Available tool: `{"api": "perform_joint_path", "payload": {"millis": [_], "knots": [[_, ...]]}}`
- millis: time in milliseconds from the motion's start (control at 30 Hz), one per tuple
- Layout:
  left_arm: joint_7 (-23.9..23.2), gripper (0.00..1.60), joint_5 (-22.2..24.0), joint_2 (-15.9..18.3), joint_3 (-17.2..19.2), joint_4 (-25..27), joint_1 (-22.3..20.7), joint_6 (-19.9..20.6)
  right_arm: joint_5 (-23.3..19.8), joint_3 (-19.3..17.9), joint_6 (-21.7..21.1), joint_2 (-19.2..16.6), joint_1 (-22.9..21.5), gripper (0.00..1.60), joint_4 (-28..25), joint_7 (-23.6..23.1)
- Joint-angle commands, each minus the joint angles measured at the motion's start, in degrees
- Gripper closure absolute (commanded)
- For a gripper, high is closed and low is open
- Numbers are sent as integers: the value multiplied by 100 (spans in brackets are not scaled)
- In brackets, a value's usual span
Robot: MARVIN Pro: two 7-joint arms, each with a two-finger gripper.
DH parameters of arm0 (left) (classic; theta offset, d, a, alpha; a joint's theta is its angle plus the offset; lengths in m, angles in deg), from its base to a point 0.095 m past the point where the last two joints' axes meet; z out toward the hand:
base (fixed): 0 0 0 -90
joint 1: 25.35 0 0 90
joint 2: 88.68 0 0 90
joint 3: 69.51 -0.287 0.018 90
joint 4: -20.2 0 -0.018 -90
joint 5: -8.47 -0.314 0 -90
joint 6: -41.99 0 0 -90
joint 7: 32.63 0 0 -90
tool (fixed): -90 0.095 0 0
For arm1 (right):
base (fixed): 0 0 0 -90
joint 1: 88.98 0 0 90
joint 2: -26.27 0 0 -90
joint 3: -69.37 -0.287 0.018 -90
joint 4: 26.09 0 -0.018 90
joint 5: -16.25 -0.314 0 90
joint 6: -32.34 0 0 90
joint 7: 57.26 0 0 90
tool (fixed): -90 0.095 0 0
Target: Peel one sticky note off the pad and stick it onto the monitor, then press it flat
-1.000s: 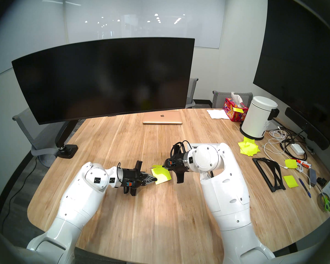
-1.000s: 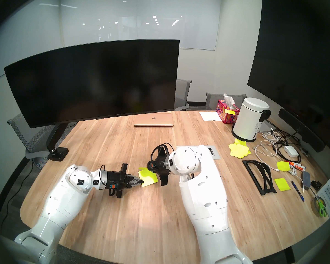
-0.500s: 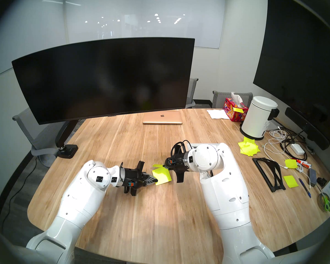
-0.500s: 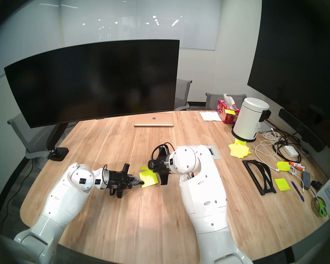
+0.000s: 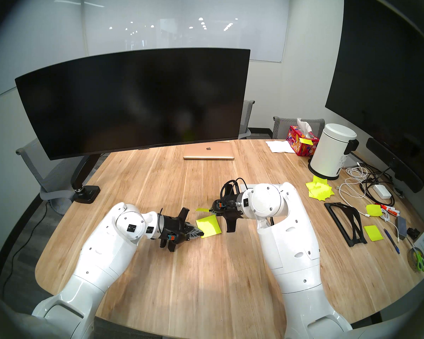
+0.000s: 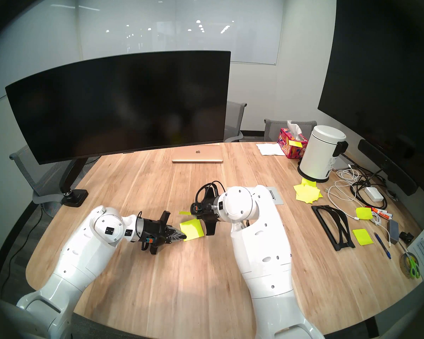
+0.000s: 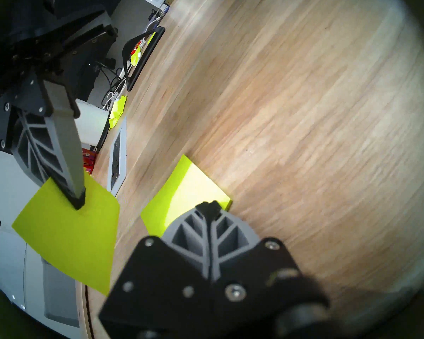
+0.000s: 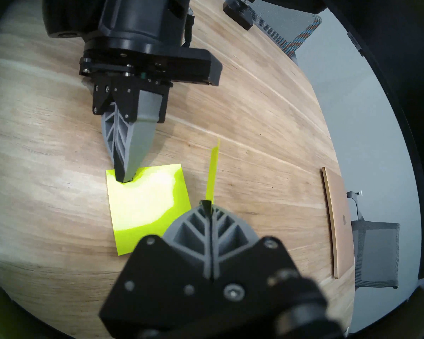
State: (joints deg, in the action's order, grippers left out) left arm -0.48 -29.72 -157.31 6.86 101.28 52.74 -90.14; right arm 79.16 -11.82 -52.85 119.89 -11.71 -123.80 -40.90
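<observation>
White bin (image 5: 333,151) lidded; tissue box (image 5: 301,140) holds tissues

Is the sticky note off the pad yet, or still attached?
Off. The sticky note hangs clear in the right tool; the pad lies apart on the table.

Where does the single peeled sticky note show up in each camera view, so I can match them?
Head stereo left: sticky note, thin sliver left of the right gripper, above the pad.
Head stereo right: same sliver, centre.
Left wrist: broad square, lower left.
Right wrist: edge-on strip, centre.
Shared landmark: the pad.
</observation>
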Motion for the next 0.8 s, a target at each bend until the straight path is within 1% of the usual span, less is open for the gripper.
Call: {"api": "perform_joint_path", "payload": {"millis": [0,67,100,233,400,433,500,567,600,700,767], "knots": [[-78,160,-613,80,-305,-563,406,131,-100,-103,9,33,-71,160,-237,42],[-57,160,-598,55,-328,-627,367,134,-123,-154,11,33,-99,160,-322,50],[-56,160,-602,65,-329,-551,394,158,-129,-171,12,32,-115,160,-364,49],[-29,160,-577,64,-348,-559,380,179,-176,-240,17,42,-146,160,-558,35],[125,160,-554,77,-233,-588,355,275,-244,-287,27,51,-72,160,-805,-18],[157,160,-578,110,-211,-530,367,263,-254,-291,29,50,-52,160,-839,-28],[275,160,-493,113,-56,-557,359,361,-278,-296,35,48,-5,160,-919,-67],[454,160,-465,159,100,-544,338,329,-300,-298,40,44,44,160,-987,-100],[573,160,-328,143,273,-557,359,439,-307,-300,44,40,65,160,-1015,-115],[870,160,-81,167,619,-574,380,512,-316,-310,52,36,115,160,-1064,-163],[990,160,77,227,843,-413,469,591,-309,-301,56,41,134,160,-1072,-183]]}}
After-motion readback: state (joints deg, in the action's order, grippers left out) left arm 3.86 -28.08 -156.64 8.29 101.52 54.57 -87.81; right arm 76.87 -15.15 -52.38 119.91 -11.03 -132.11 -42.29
